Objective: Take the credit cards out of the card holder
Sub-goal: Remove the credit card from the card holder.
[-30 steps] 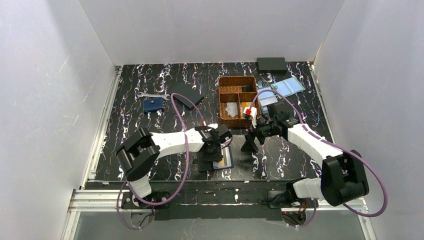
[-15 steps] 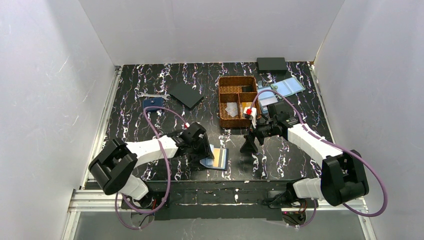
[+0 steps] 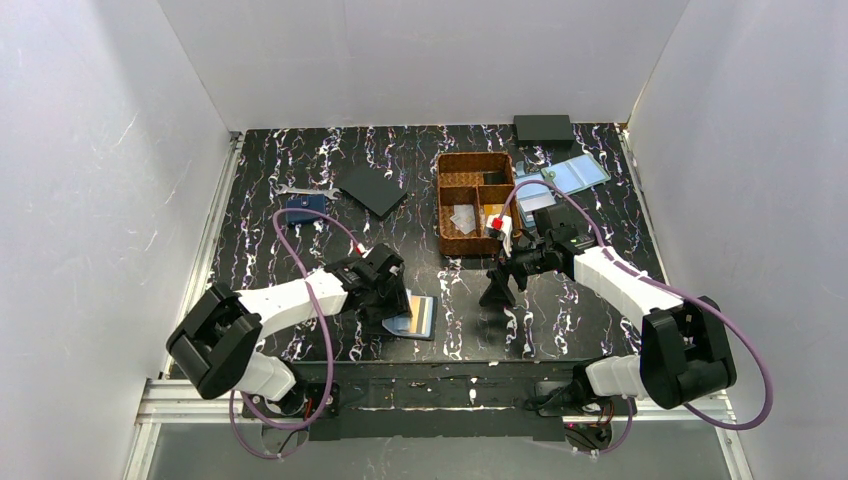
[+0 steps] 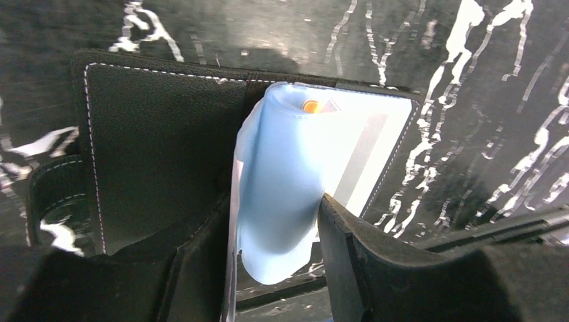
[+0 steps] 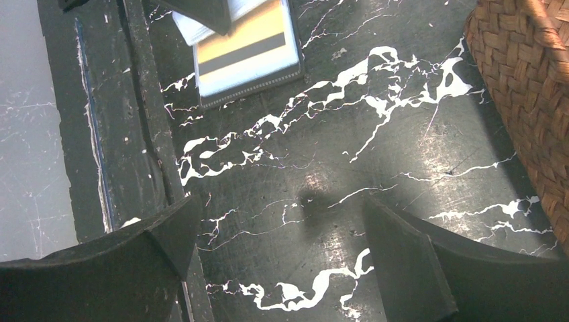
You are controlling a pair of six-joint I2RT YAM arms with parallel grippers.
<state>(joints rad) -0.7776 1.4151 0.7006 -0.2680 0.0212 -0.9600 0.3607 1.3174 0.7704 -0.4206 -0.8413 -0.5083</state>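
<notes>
The card holder point(image 3: 417, 316) lies open on the table near the front edge. In the left wrist view its black leaf point(image 4: 161, 147) lies flat and a pale blue clear sleeve point(image 4: 282, 181) bulges up. An orange-gold credit card point(image 5: 245, 40) with a dark stripe shows in a sleeve in the right wrist view; an orange bit point(image 4: 310, 105) shows at the sleeve's top. My left gripper point(image 3: 385, 298) is part open around the pale blue sleeve, also seen in its wrist view point(image 4: 275, 258). My right gripper point(image 3: 498, 287) is open and empty just above the table, right of the holder point(image 5: 282, 255).
A brown woven basket point(image 3: 475, 200) with paper scraps stands behind the right gripper, and shows in the right wrist view point(image 5: 530, 100). Pale blue holders point(image 3: 562, 180) and a black box point(image 3: 543, 128) lie back right. A navy wallet point(image 3: 305, 208) and a flat black square point(image 3: 372, 190) lie back left.
My left arm has drawn back to the left, and the card holder has slid left with it. The right arm has not moved.
</notes>
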